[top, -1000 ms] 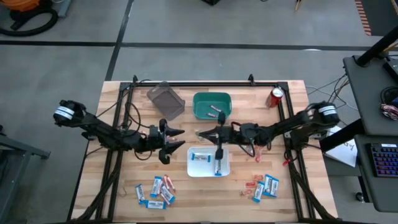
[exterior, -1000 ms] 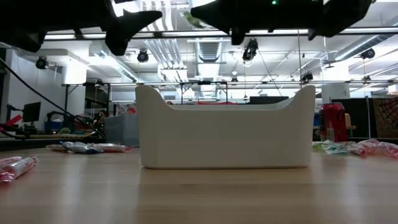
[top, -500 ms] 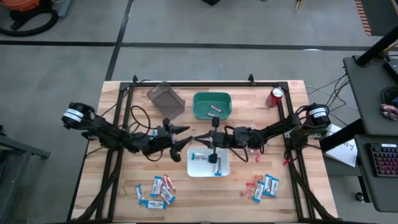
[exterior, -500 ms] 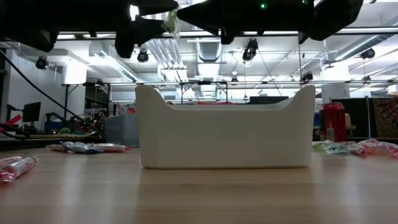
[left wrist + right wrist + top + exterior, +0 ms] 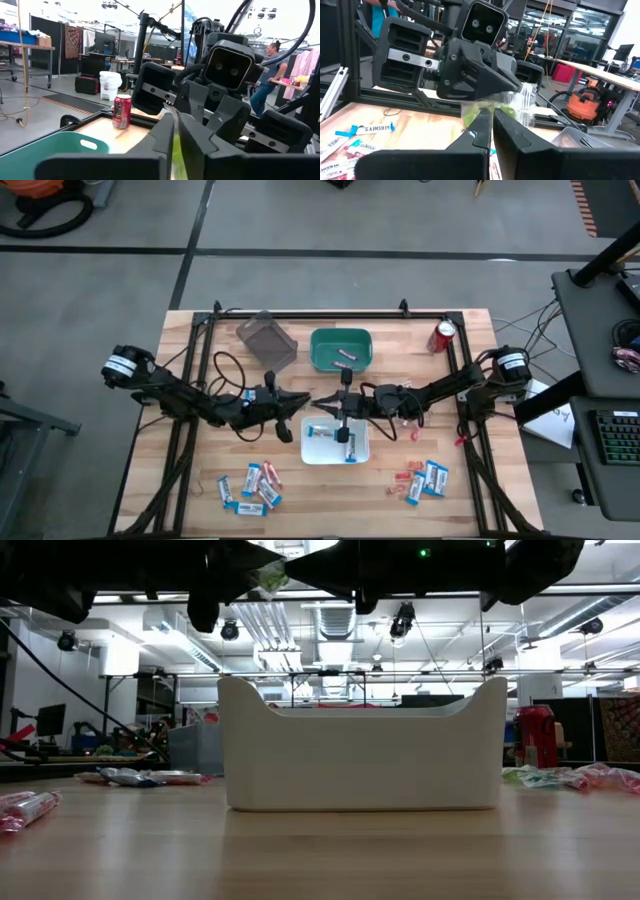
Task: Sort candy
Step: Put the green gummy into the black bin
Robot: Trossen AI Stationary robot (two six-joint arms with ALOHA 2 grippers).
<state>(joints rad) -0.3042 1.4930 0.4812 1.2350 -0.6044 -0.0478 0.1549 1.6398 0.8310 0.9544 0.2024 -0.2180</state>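
Note:
A small candy [image 5: 311, 402] in a green-and-clear wrapper hangs in the air above the far left corner of the white bin [image 5: 362, 448]. It is held between my two grippers. My left gripper [image 5: 303, 402] reaches it from the table's left and is shut on it. My right gripper [image 5: 320, 402] faces it from the right, also shut on it. In the low view the candy [image 5: 270, 578] shows high above the white bin [image 5: 360, 755]. Blue-and-white packets [image 5: 322, 432] lie inside the bin. My left gripper pinches a thin green edge of the wrapper [image 5: 175, 135] between its two fingers, coming in level from the table's left. The candy is lifted clear of the table. My right gripper pinches the green part of the wrapper [image 5: 479, 114] between its two fingers, level from the table's right. A clear crinkled end [image 5: 525, 102] sticks out beyond them toward the left gripper's fingers [image 5: 507, 82]. The candy hangs clear of the bin.
A green bin [image 5: 326, 340] with two sticks and a tilted grey container [image 5: 267, 340] stand at the far side. A red can [image 5: 444, 335] is far right. Candy piles lie near left [image 5: 250, 483] and near right [image 5: 420, 478]. A black frame rims the table.
My left gripper has moved toward the table's right, up to the right gripper, and has shut on the green candy held there. The candy has stayed in the air above the white bin.

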